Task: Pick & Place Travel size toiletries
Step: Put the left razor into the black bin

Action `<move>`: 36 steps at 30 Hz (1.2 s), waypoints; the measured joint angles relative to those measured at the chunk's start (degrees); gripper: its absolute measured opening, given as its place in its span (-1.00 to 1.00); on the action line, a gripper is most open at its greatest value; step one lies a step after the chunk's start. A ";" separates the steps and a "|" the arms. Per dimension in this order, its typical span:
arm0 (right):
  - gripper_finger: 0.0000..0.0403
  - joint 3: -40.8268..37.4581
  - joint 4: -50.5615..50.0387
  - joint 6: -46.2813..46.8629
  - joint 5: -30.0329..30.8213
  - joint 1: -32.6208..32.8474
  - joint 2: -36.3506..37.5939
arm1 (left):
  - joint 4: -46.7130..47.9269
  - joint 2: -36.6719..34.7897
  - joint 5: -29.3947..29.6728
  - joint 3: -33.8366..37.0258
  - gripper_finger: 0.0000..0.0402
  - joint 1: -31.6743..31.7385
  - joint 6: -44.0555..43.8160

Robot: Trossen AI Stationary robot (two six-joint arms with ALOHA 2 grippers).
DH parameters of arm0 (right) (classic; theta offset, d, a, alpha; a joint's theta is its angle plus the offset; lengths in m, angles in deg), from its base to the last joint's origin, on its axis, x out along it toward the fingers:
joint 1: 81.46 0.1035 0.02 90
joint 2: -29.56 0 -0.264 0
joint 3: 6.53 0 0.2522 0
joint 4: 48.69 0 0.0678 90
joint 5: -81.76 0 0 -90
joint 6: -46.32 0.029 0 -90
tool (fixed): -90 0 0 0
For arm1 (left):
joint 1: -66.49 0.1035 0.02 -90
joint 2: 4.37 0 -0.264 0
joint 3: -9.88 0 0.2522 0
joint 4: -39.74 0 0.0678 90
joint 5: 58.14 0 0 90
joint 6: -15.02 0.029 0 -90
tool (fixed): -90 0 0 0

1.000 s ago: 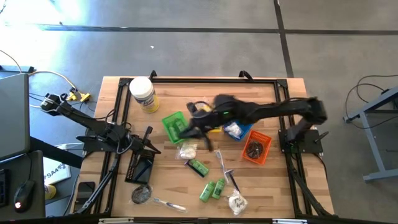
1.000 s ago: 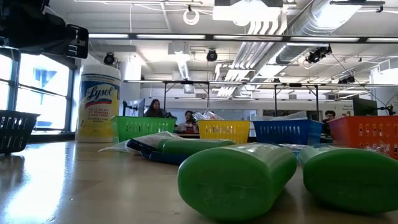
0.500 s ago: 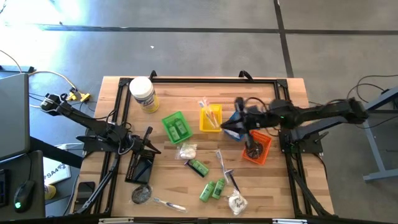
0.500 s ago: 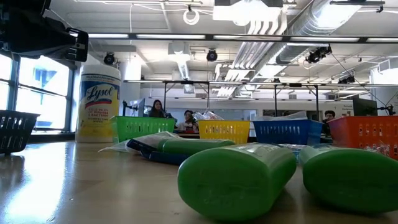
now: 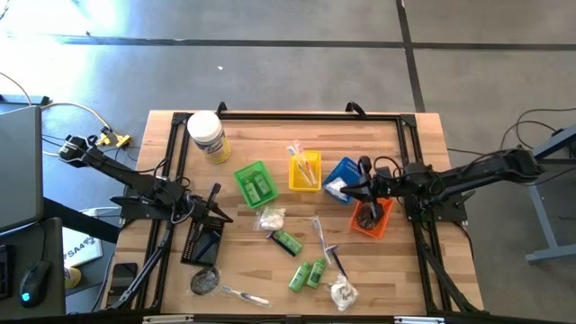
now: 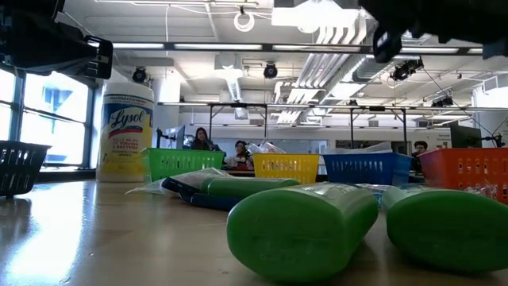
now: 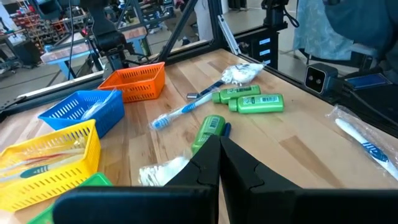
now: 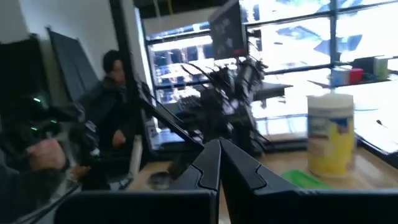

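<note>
Sorting is looking partly done as I'm parking the right gripper [image 5: 364, 176], fingers together and empty, near the right edge over the orange tray [image 5: 373, 215], while toiletries [image 5: 307, 273] are lying loose toward the near edge

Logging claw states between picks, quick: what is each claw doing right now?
Left claw: shut, holding nothing, parked at the table's left edge.
Right claw: shut, holding nothing, above the orange tray.
</note>
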 joint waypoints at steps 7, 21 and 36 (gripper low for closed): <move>-0.99 -7.86 6.20 0.70 3.68 -0.04 -0.07 | -0.02 0.00 1.95 0.00 -1.00 0.00 0.00; -0.99 -11.49 9.17 1.00 3.87 -0.04 -0.07 | -1.72 8.49 10.49 -4.13 -1.00 -0.02 -8.18; -0.99 -11.55 9.96 1.67 3.85 -0.04 -0.09 | 17.46 54.60 8.66 -38.75 -0.70 0.00 -7.16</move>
